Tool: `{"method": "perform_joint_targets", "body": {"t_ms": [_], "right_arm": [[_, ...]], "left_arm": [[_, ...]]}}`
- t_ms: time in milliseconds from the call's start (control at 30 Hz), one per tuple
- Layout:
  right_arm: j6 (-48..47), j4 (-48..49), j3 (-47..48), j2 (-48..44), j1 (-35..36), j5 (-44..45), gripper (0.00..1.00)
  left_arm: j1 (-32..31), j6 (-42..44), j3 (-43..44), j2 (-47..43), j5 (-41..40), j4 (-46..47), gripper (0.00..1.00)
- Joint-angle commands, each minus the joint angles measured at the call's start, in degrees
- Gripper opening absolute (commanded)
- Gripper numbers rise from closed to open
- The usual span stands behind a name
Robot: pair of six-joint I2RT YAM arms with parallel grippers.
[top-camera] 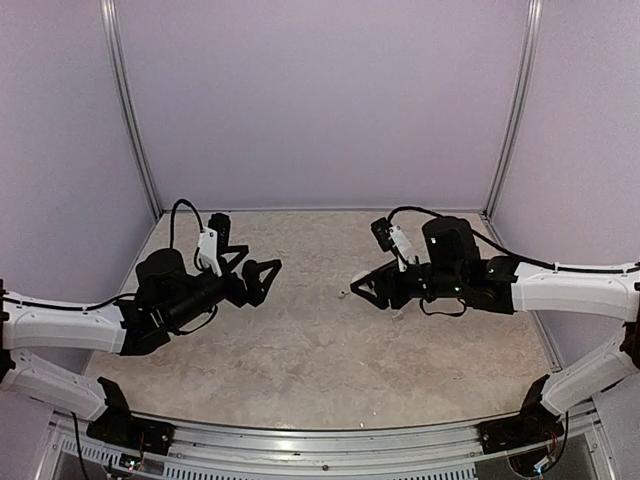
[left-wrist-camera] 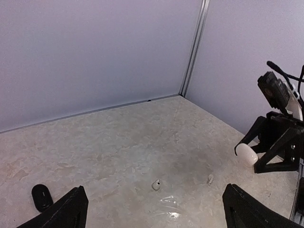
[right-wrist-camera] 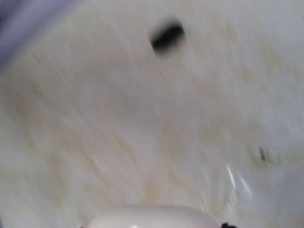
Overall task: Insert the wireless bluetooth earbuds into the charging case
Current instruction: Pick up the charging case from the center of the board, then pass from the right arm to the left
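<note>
"Left hand (left-wrist-camera: 154,209), what's its state?"

"Fingers spread wide, nothing between them. Two tiny earbuds (left-wrist-camera: 156,184) lie loose on the worktop (left-wrist-camera: 118,137) just ahead at twelve o'clock, a little apart from each other. A black oval pod (left-wrist-camera: 42,196) sits near the finger at nine."

"And the right hand (top-camera: 362,288)?"

"Out at two o'clock, pinching a white rounded charging case (left-wrist-camera: 246,155) at its fingertips. Its wrist view is blurred, showing only the case's pale edge, the dark pod and a small speck."
</note>
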Motion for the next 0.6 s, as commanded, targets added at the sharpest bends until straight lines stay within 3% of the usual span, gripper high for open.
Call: {"method": "perform_joint_targets", "body": {"t_ms": [0, 200, 567], "right_arm": [[5.24, 10.9, 0.23, -3.51, -0.24, -3.11, 0.55], [10.49, 18.78, -2.61, -5.6, 1.06, -3.24, 0.55], [13.89, 28.04, -5.02, -4.61, 6.07, 2.08, 0.53]], "left_arm": [[-6.4, 3.32, -1.04, 3.24, -0.66, 8.82, 0.97], [-15.09, 6.83, 2.42, 12.2, -5.35, 16.07, 0.93], [-20.49, 7.76, 12.64, 25.42, -9.57, 23.1, 0.82]]}}
